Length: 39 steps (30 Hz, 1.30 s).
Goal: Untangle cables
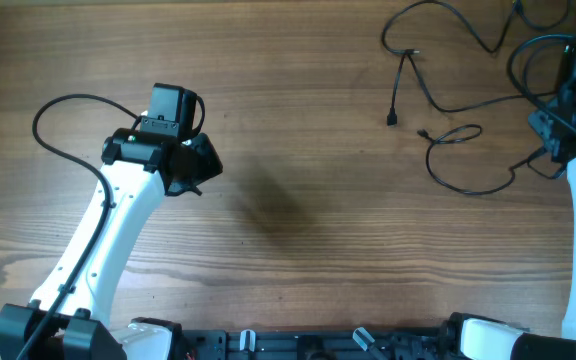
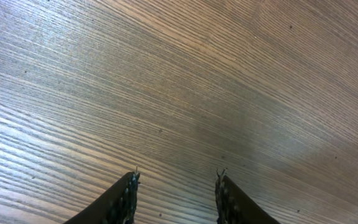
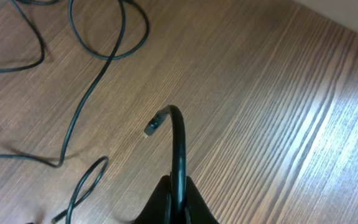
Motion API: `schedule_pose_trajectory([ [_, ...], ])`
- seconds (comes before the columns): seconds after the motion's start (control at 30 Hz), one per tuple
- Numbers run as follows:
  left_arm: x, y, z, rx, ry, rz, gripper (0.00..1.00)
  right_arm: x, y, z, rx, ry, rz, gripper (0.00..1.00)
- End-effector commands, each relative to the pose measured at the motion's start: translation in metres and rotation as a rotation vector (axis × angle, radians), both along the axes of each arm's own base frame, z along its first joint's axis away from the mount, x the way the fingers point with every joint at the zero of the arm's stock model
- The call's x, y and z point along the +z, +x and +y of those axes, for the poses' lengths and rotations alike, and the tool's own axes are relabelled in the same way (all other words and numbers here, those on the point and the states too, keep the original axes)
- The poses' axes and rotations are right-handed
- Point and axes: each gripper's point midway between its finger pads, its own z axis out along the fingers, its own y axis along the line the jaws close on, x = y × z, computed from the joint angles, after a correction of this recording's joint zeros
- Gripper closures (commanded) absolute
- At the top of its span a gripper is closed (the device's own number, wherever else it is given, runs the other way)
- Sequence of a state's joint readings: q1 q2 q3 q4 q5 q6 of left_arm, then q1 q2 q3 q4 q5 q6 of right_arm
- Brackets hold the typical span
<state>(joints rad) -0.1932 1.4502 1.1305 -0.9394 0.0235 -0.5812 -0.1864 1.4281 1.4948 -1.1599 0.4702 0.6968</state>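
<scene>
Thin black cables (image 1: 448,95) lie as loose wavy strands at the far right of the wooden table, with small plug ends (image 1: 393,119) showing. My right gripper (image 3: 178,186) is shut on one cable end (image 3: 178,146), which rises from the jaws and bends to a small plug (image 3: 153,126); in the overhead view this gripper (image 1: 566,100) is at the far right edge. More strands (image 3: 98,81) lie on the table beyond it. My left gripper (image 2: 176,183) is open and empty over bare wood; overhead it (image 1: 190,165) is at the left, far from the cables.
The thicker black cable (image 1: 63,125) fixed to the left arm loops at the far left. The table's front edge with the arm bases (image 1: 298,345) runs along the bottom.
</scene>
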Motion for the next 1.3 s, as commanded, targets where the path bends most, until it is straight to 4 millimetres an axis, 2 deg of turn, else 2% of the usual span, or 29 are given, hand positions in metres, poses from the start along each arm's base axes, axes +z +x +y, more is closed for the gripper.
schedule_pose_trajectory([
  [0.0,-0.001,0.002,-0.002,0.003,-0.019,0.002,0.56,-0.012,0.024,0.046,0.257,0.209,-0.023,0.96],
  [0.03,0.002,0.003,-0.016,-0.023,-0.097,-0.003,0.56,-0.01,0.039,0.087,0.511,0.345,-0.066,0.96],
  [0.13,0.005,0.003,-0.03,-0.05,-0.173,-0.003,0.55,0.013,0.043,0.163,0.885,0.631,-0.202,0.96],
  [0.17,0.005,0.003,-0.03,-0.05,-0.173,-0.002,0.52,0.026,0.038,0.191,1.033,0.724,-0.254,0.96],
  [0.23,0.005,0.003,-0.03,-0.05,-0.173,-0.003,0.46,0.044,0.021,0.233,1.249,0.835,-0.302,0.96],
  [0.33,0.005,0.003,-0.03,-0.05,-0.173,-0.003,0.36,0.055,-0.015,0.297,1.499,0.955,-0.271,0.96],
  [0.5,0.005,0.004,-0.03,-0.05,-0.174,-0.006,0.31,0.059,-0.068,0.38,1.798,1.001,-0.177,0.96],
  [0.57,0.005,0.004,-0.03,-0.05,-0.174,-0.007,0.3,0.064,-0.077,0.397,1.869,0.996,-0.188,0.96],
  [0.67,0.005,0.004,-0.03,-0.05,-0.174,-0.007,0.29,0.075,-0.087,0.417,1.92,1.038,-0.217,0.96],
  [0.73,0.005,0.004,-0.03,-0.05,-0.174,-0.007,0.29,0.081,-0.089,0.421,1.953,1.048,-0.244,0.95],
  [0.8,0.005,0.004,-0.03,-0.05,-0.173,-0.006,0.29,0.076,-0.082,0.419,1.936,0.994,-0.242,0.95],
  [0.83,0.005,0.004,-0.03,-0.05,-0.173,-0.006,0.29,0.056,-0.063,0.41,1.834,0.859,-0.188,0.95],
  [0.9,0.005,0.004,-0.03,-0.051,-0.173,-0.006,0.28,0.008,-0.025,0.361,1.411,0.6,-0.011,0.95],
  [0.97,0.005,0.004,-0.03,-0.053,-0.173,-0.006,0.28,-0.011,-0.015,0.323,1.177,0.468,0.068,0.95],
  [1.07,0.005,0.004,-0.032,-0.057,-0.183,-0.004,0.28,-0.01,-0.015,0.324,1.181,0.47,0.066,0.94],
  [1.2,0.005,0.001,-0.044,-0.087,-0.218,0.007,0.28,-0.007,-0.011,0.326,1.186,0.468,0.043,0.92],
  [1.27,0.0,-0.003,-0.06,-0.135,-0.215,0.024,0.27,-0.006,-0.009,0.327,1.187,0.467,0.034,0.92],
])
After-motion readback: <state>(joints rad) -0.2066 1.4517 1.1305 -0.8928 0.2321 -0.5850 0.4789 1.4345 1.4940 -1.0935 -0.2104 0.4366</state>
